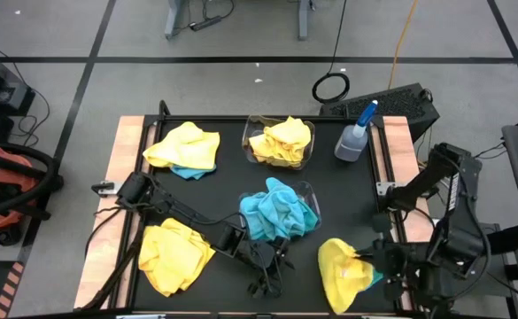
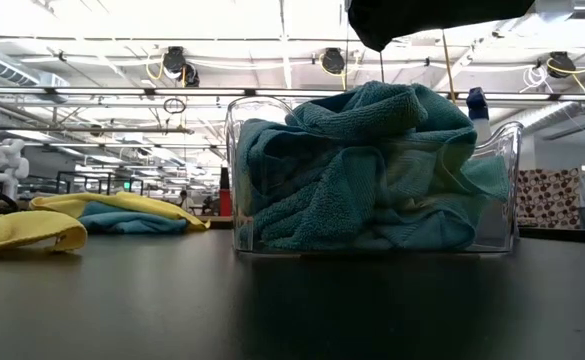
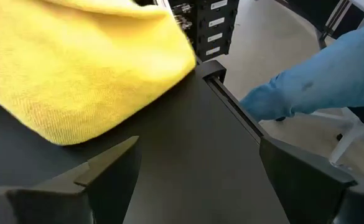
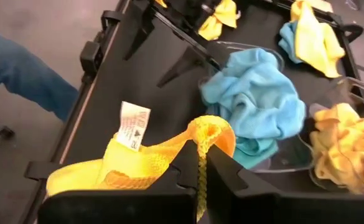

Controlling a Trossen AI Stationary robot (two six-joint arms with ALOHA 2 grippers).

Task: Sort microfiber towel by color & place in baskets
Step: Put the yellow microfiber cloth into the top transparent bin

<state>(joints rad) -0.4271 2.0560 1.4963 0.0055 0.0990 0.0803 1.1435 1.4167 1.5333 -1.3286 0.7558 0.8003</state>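
At the table's near edge, the right gripper (image 4: 201,163) has its fingers pinched tight on a fold of a yellow towel (image 1: 343,270), the rest of the cloth hanging above the black table (image 1: 347,190) with its white label (image 4: 134,126) showing. The left gripper (image 1: 272,266) waits just beside, low over bare table, fingers spread wide and holding nothing. Beyond them a clear basket (image 1: 309,191) is heaped with turquoise towels (image 1: 276,213) that spill over its rim; farther back another clear basket (image 1: 248,133) holds yellow cloths (image 1: 281,140), with a spray bottle (image 1: 354,137) to its right. More towels lie loose: a yellow one (image 1: 174,252) near left, and a yellow-over-blue pile (image 1: 183,149) at far left. The risk, as it looks from here: the pinch is thin, so the cloth may slip free on the way. Its hanging tail must pass over or near the blue heap on its way back, and could snag and drag a turquoise towel out, or clip the bottle.
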